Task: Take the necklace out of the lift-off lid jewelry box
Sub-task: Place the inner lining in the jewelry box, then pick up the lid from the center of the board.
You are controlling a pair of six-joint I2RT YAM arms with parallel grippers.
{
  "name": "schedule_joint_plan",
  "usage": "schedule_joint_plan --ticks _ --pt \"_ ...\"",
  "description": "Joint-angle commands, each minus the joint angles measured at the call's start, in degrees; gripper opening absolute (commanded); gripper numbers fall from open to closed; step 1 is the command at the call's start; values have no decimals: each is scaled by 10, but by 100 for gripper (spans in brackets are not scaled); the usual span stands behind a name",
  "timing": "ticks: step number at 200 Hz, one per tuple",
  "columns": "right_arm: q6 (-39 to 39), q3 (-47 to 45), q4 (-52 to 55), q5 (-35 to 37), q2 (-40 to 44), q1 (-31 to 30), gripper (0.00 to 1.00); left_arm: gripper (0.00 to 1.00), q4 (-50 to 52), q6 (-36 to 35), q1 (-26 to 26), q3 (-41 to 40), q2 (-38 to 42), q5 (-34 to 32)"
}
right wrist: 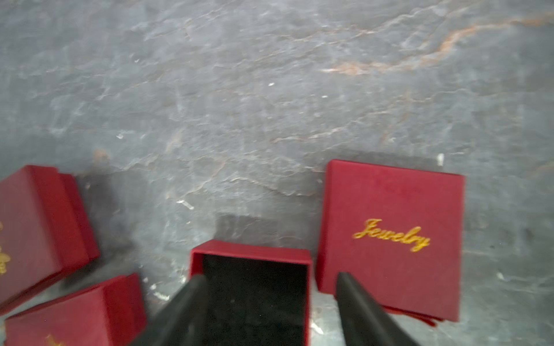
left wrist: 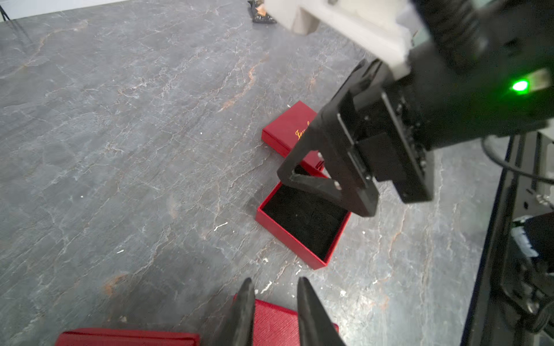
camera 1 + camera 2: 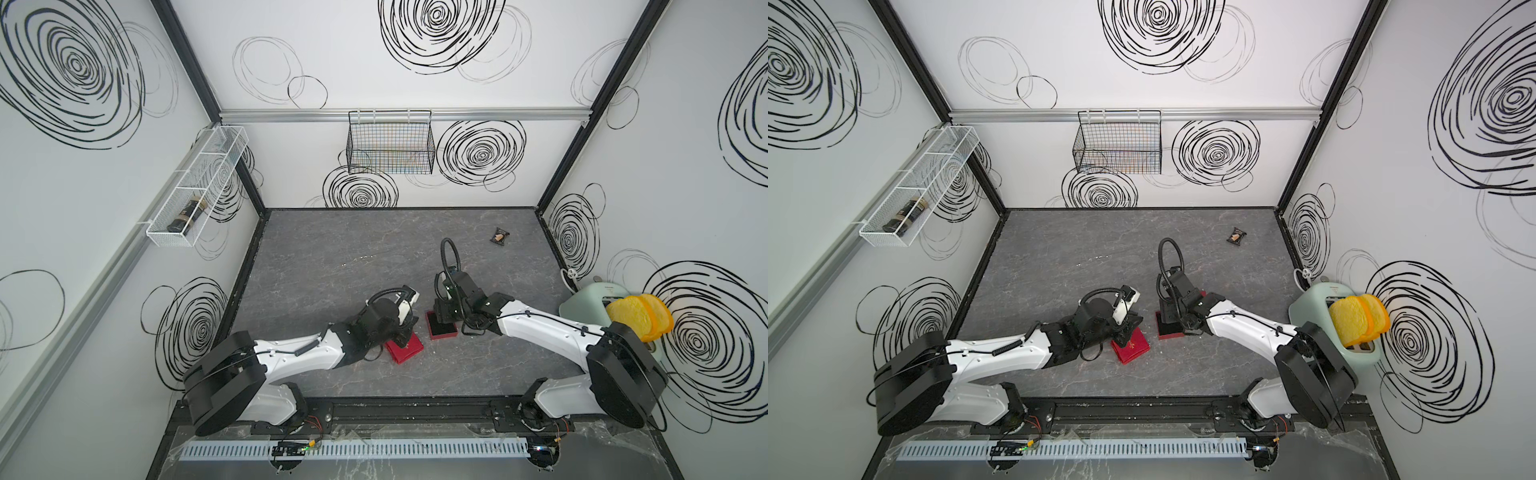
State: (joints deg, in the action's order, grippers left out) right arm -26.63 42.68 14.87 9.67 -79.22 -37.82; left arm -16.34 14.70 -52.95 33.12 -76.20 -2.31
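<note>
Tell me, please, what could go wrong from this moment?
The open box shows only black lining, no necklace visible, so the right tool may close on nothing. Its open fingers flank the box and could push it against the lid. The left tool hovers close by; the arms might collide.

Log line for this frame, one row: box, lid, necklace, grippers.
box base: open, black lining bare, no necklace visible | lid: off, flat beside base | right gripper: open over base | left gripper: open above another red box
</note>
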Motion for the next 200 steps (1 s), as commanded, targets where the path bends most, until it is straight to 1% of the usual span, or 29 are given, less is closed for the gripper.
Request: schedule_joint_plan --ticks 1,19,42,48,66,76,102,148,168,200 --pt "4 -15 -14 10 22 38 84 40 -1 -3 -1 -12 21 -11" --pt "17 -20 -24 12 21 67 88 47 0 -4 -1 -18 33 -11" --pt "43 -12 -22 20 -3 86 100 59 1 -6 -2 -24 45 -8" --pt "48 -8 -18 20 -15 87 98 63 0 -7 -3 -27 48 -8" --pt "54 8 -10 14 -44 90 97 78 -4 -4 -5 -34 57 -14" --pt "51 10 -13 12 -53 90 97 82 -5 -4 -5 -38 62 -20" --pt "45 16 -16 15 -72 91 97 84 -5 -3 -5 -43 72 -21" --pt "40 42 -3 17 -122 93 97 84 -4 -8 -5 -47 78 -15" --pt "32 48 3 27 -135 94 100 84 -5 -9 -5 -50 81 -15" --pt "28 47 4 17 -144 101 93 84 -5 -11 -5 -53 85 -15"
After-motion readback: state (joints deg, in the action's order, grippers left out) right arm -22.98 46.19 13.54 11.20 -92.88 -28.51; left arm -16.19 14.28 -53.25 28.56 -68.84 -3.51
